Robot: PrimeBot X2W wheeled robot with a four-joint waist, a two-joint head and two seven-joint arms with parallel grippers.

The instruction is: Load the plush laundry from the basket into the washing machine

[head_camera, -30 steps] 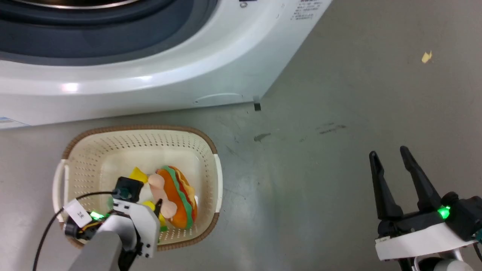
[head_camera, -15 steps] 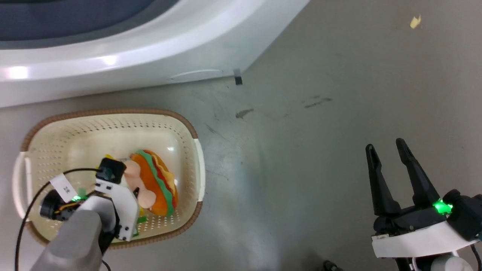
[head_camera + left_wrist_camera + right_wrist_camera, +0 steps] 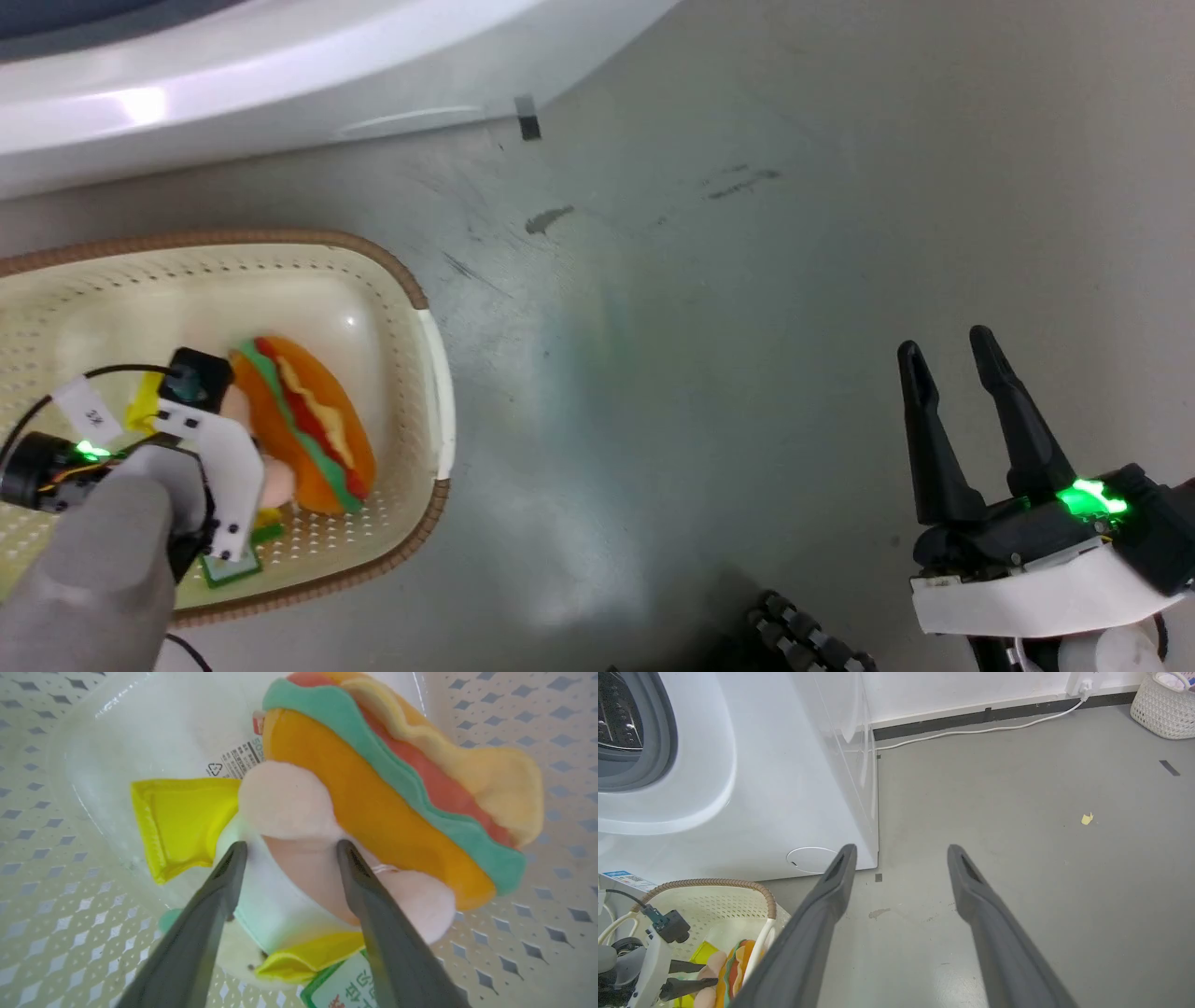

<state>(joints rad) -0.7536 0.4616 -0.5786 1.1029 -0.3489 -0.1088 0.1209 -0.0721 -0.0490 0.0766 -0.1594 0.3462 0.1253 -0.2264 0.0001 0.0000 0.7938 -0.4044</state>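
Left wrist view: we're down inside the basket (image 3: 537,718), and the left gripper (image 3: 289,843) has its jaws spread wide, one dark finger on each side of the plush laundry (image 3: 373,807).
Between the jaws: the toy's pale pink body fills the gap; whether the fingers actually press it, I cannot tell.
Beyond the fingertips: the orange hot dog, with green, red and yellow layers, runs off to the right of the jaws.
Left of the jaws: the yellow flap (image 3: 182,821) of the toy.
Under the right finger: the green tag (image 3: 345,982) pokes out near the finger's base.
Right gripper (image 3: 945,343): jaws wide, gripping nothing, over the bare grey floor (image 3: 747,280) and well apart from the basket.
Ahead of the right jaws: the washing machine (image 3: 738,788) stands to their left, its white lower corner just past the left fingertip, and the basket sits on the floor near its front.
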